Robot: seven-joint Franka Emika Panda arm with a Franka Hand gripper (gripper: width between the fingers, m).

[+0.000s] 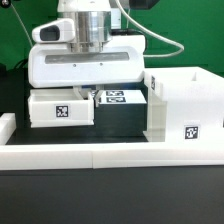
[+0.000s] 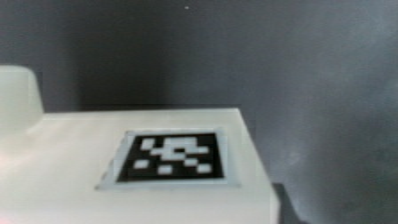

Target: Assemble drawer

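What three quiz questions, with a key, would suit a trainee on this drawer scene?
1. True or false: the large open box stands at the exterior view's left.
2. What fills the wrist view? A) a tagged white part B) a screwdriver C) a red cup.
3. Fill the gap: the small white part at the exterior view's left shows one black-and-white ____ on its front.
Key: 1 false; 2 A; 3 tag.
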